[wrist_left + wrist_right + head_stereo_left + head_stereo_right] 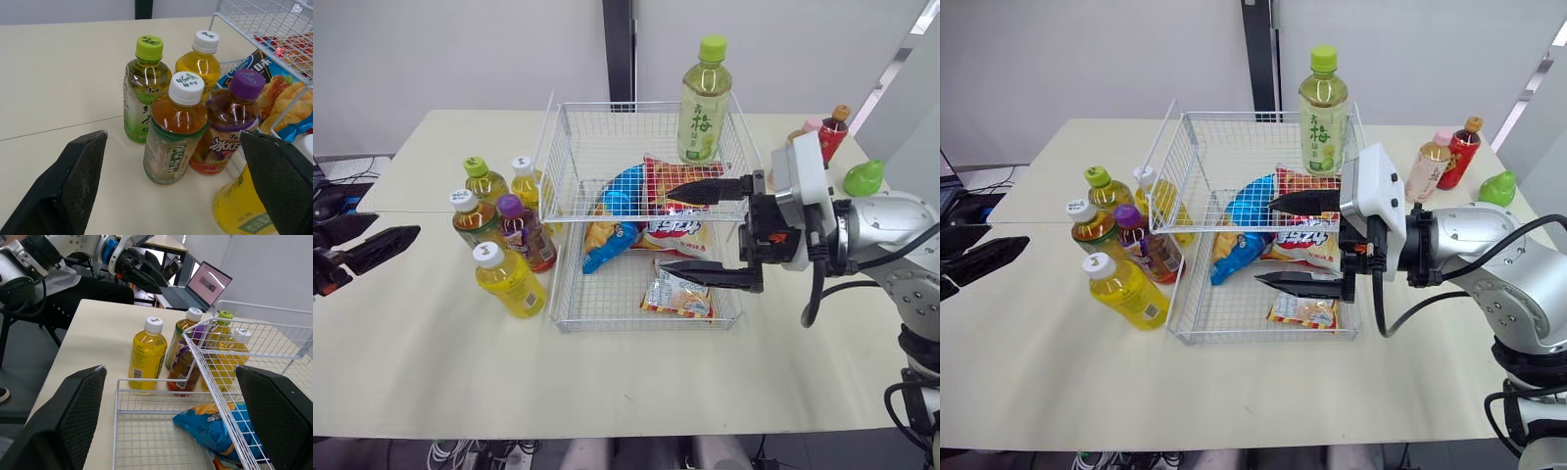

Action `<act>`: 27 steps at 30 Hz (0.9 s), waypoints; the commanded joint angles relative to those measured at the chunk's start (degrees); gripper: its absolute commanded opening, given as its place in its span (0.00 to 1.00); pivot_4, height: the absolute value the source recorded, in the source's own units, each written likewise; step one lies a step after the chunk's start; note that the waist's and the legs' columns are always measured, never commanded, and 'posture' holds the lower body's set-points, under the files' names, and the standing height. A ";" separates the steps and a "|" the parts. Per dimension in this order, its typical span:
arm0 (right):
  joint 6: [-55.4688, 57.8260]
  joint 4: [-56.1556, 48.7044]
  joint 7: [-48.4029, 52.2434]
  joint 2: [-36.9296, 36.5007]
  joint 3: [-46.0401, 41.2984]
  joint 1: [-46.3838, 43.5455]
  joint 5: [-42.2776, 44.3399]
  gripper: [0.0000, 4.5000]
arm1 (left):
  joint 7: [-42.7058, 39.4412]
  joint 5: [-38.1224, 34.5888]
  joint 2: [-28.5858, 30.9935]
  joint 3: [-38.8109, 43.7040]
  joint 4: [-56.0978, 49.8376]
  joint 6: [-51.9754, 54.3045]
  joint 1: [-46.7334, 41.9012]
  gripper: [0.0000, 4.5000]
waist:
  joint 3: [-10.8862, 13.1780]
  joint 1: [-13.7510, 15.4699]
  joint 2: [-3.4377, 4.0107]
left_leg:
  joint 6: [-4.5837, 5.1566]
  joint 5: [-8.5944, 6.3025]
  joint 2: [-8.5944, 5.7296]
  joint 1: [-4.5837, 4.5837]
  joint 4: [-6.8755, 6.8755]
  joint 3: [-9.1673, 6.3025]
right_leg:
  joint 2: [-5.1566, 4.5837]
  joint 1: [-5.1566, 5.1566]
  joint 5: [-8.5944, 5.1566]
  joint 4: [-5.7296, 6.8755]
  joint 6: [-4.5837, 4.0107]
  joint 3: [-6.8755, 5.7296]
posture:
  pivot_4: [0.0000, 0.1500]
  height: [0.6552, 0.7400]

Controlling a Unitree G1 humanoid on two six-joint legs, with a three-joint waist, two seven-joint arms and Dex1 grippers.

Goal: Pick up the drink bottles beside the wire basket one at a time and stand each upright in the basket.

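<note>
A white wire basket [558, 211] sits mid-table. A green-capped tea bottle [704, 103] stands upright at its far right corner. Left of the basket stand several bottles: a green-capped one [482, 181], a yellow one [525, 183], a brown tea [472, 217], a purple-capped one [523, 233] and a yellow one [510, 280] nearest me. My right gripper [664, 228] hangs open over the basket's right half with nothing in it. My left gripper [393, 230] is open at the table's left edge, pointing at the bottle group [177, 132] and well short of it.
Snack bags [641, 220] cover part of the basket floor, and a small packet [677, 294] lies near its front. A red bottle [833, 131], a pink-capped one [1428, 166] and a green object [864, 178] stand at the back right. A laptop [210, 281] sits beyond the table's left.
</note>
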 commanded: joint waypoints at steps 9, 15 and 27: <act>-0.28 -1.15 0.10 0.44 -0.57 -1.62 -0.03 1.00 | 6.62 -2.77 -3.71 -7.33 3.87 -9.55 -6.77 1.00 | 0.00 0.20 0.00 | 0.00 0.00 -0.03 0.00 0.02 -0.03 | 0.01 0.03 0.01 -0.01 0.00 -0.03 | 1.00 0.97; -0.38 -1.16 -0.52 1.02 -0.29 -2.20 -0.25 1.00 | 10.75 -1.31 -4.87 -15.38 7.59 -13.01 -13.79 1.00 | -0.01 0.18 -0.01 | 0.00 0.00 -0.06 0.00 0.01 -0.02 | 0.02 0.03 0.01 -0.01 0.01 -0.04 | 1.00 0.97; 0.75 -1.80 -2.41 1.87 -0.74 -2.33 0.66 1.00 | 17.55 0.77 -7.33 -22.87 9.19 -15.85 -17.59 1.00 | -0.01 -0.04 -0.01 | 0.00 0.00 -0.09 -0.01 0.00 -0.01 | 0.08 0.02 0.01 0.00 0.01 -0.02 | 1.00 0.97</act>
